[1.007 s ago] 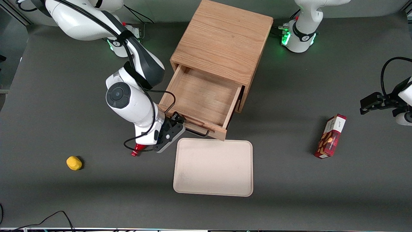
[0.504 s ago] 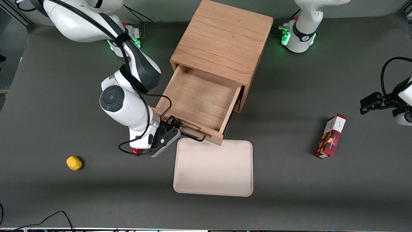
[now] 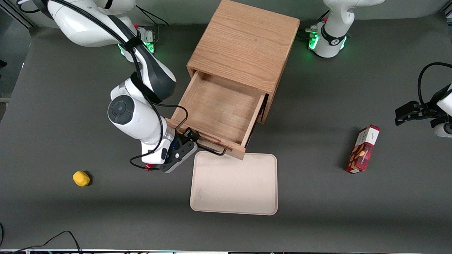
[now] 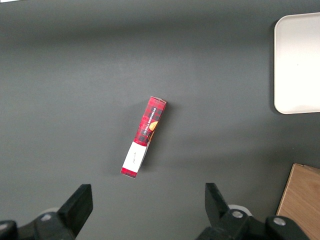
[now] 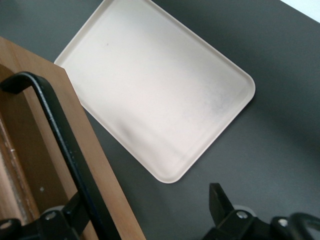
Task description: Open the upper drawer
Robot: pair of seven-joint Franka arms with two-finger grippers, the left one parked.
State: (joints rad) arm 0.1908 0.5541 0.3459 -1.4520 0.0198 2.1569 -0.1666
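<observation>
1. Front view: my gripper (image 3: 192, 138) sits at the end of the black wire handle (image 3: 212, 149) nearest the working arm's end of the table, just in front of the upper drawer (image 3: 220, 113). That drawer is pulled well out of the oak cabinet (image 3: 243, 46), its bare wooden floor open to the camera, and its front edge reaches over the rim of the cream tray (image 3: 233, 183). A yellow object (image 3: 81, 178) lies well apart toward my end of the table, and a red box (image 3: 363, 149) lies toward the parked arm's end.

2. Left wrist view: only the red box (image 4: 143, 136), a corner of the tray (image 4: 298, 62) and a corner of the cabinet (image 4: 302, 202) show; it says nothing about my grip.

3. Right wrist view: my fingers (image 5: 222, 202) are spread, one on each side of the handle (image 5: 65, 150) without pinching it. The drawer front (image 5: 75, 140) runs beside the tray (image 5: 155, 90).

4. I judge the pull is essentially finished; the next move calls for backing straight off the bar, keeping my jaws apart so neither finger snags it.
</observation>
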